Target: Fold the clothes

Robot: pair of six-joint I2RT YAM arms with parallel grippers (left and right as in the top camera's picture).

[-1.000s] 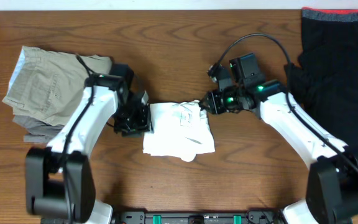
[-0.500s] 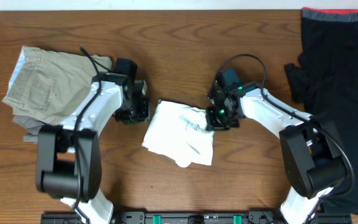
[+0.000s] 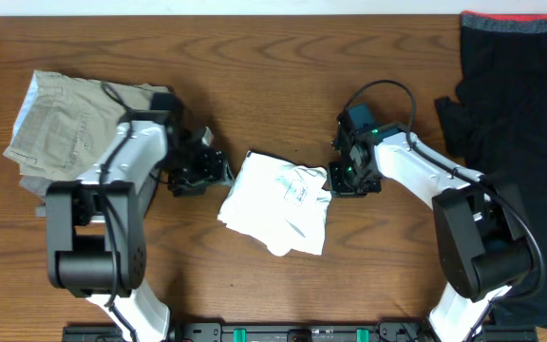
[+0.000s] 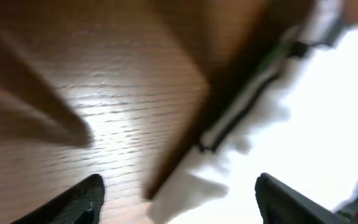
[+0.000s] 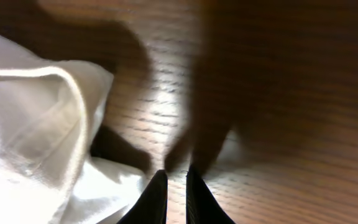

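The white T-shirt [image 3: 275, 202] lies folded into a small wrinkled bundle at the table's middle. My left gripper [image 3: 212, 172] sits just left of the shirt's upper left edge. In the blurred left wrist view its fingers [image 4: 179, 205] are wide apart with nothing held, over wood and the shirt's edge [image 4: 309, 124]. My right gripper [image 3: 340, 179] is at the shirt's upper right corner. In the right wrist view its fingers [image 5: 174, 200] are nearly together with only bare wood between them, just right of the shirt [image 5: 36, 130].
Folded khaki-olive trousers [image 3: 74, 123] lie at the far left, behind my left arm. A black garment with a red edge band [image 3: 520, 104] covers the right side of the table. The table's far edge runs along the top.
Both grippers have come off the shirt's top edge. The left one drew back to the left, the right one to the right. The shirt settled slightly lower and tilted.
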